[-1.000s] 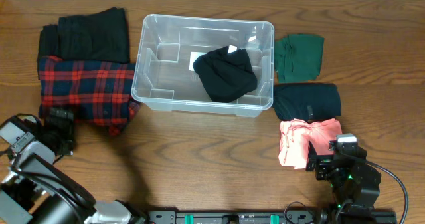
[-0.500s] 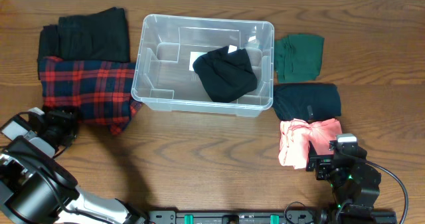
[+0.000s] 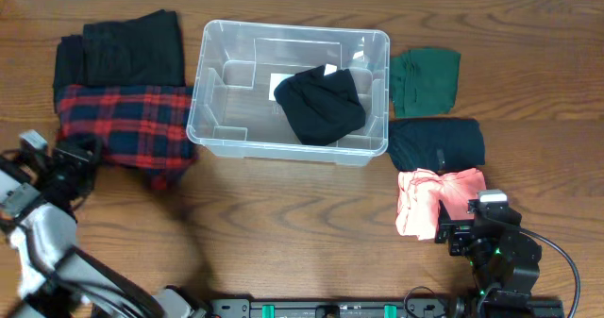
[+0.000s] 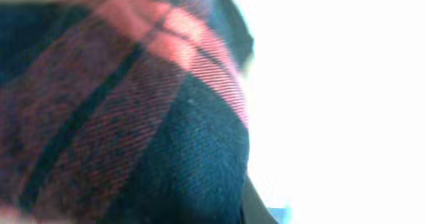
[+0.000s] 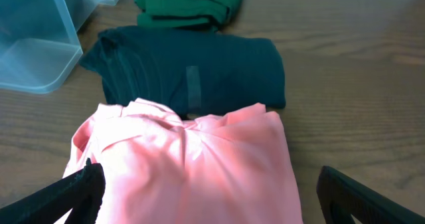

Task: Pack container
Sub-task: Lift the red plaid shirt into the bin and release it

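Plaid cloth v. close to lens, blurred, fills frame from 9 o'clock thru centre: red & dark navy/black checks, twill weave visible. Its edge runs approx 12 to 6 o'clock. Side from 1 to 5 o'clock blown-out white, no detail. Small dark sliver at 5 o'clock, unidentifiable.

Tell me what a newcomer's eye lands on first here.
The red plaid cloth at left is the boldest colour in view, with the left gripper at its edge. Next come the clear container at centre, holding one black garment, and the pink shirt at lower right.
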Controlling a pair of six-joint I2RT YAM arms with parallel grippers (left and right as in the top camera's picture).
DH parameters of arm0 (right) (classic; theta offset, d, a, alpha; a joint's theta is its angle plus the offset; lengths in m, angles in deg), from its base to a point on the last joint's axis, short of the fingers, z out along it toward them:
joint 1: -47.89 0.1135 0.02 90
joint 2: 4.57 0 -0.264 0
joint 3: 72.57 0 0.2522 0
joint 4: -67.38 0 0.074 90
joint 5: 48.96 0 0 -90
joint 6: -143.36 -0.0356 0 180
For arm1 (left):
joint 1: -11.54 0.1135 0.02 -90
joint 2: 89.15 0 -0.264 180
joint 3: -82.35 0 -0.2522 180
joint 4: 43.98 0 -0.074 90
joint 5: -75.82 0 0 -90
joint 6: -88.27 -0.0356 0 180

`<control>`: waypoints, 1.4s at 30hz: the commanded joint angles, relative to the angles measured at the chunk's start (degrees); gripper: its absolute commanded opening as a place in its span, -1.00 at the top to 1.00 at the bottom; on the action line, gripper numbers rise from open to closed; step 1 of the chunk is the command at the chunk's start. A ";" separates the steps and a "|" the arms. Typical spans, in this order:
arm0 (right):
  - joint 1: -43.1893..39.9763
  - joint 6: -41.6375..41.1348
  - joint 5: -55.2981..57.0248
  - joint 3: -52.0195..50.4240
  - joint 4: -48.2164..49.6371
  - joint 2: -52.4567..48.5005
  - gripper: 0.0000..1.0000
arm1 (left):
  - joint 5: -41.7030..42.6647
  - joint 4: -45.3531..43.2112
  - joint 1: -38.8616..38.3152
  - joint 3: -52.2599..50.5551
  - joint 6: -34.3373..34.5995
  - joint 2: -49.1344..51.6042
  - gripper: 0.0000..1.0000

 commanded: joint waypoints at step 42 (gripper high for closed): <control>-0.44 0.81 0.17 -0.20 -0.07 0.31 -0.98 | 27.08 -21.64 -42.14 16.04 5.14 23.61 0.88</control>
